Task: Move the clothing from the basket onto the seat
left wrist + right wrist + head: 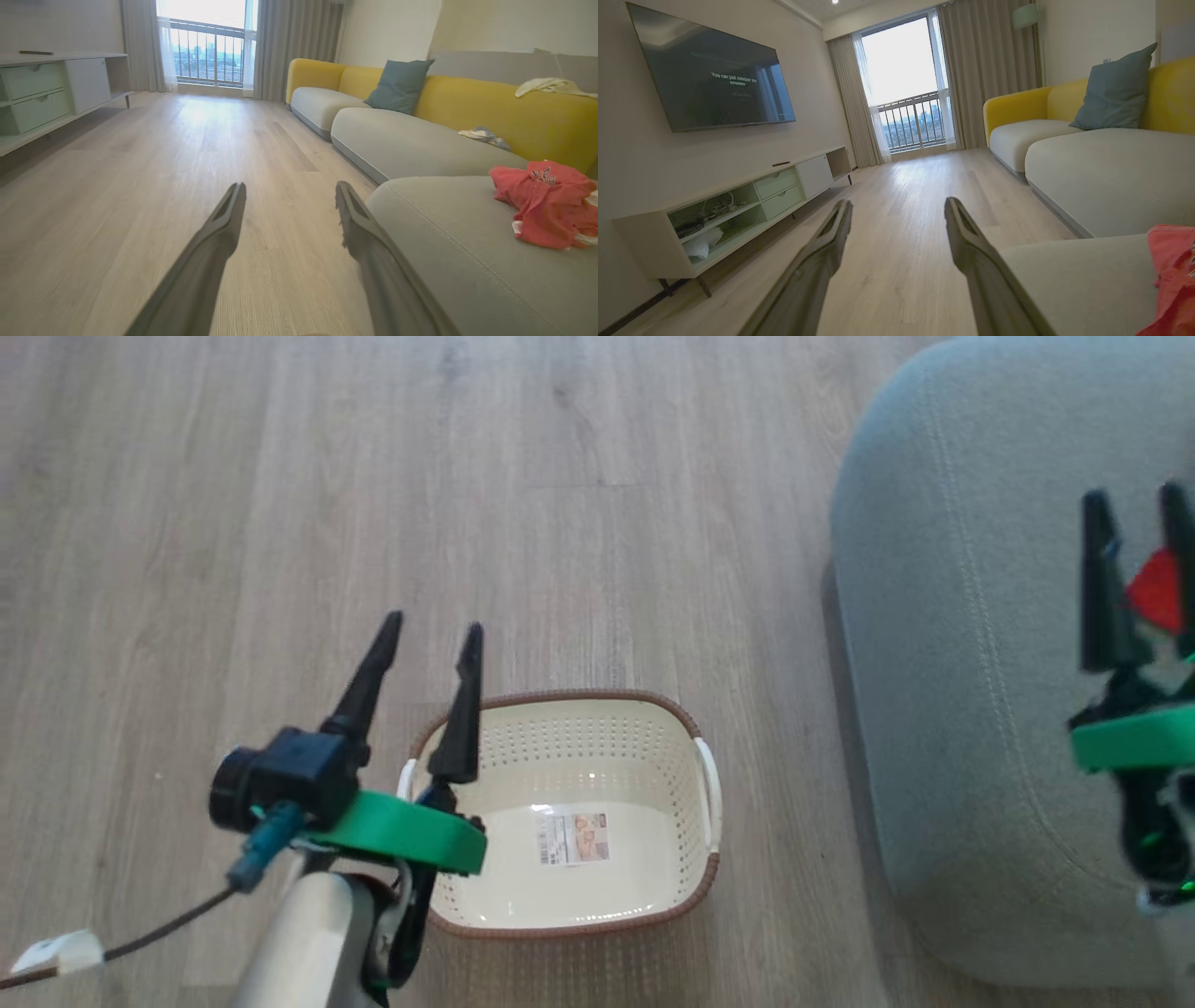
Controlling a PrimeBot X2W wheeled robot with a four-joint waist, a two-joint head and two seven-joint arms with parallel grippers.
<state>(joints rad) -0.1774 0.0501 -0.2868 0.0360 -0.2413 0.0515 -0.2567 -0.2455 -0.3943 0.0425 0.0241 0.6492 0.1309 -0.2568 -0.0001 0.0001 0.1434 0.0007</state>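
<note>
— Head view, closest first?
— The left gripper point(434, 623), fingers spread, sits at the left rim of the basket point(693, 721), which stands on the wooden floor point(280, 476). A label point(572, 838) shows on the basket's bottom. The right gripper point(1134, 497) hangs over the seat point(952, 663), fingers apart, with a bit of the red clothing point(1156, 590) seen between them.
— Left wrist view?
— Fingers wide apart; the clothing lies crumpled on the seat, off to the right.
— Right wrist view?
— Fingers spread; the clothing lies on the seat at the lower right corner.
</note>
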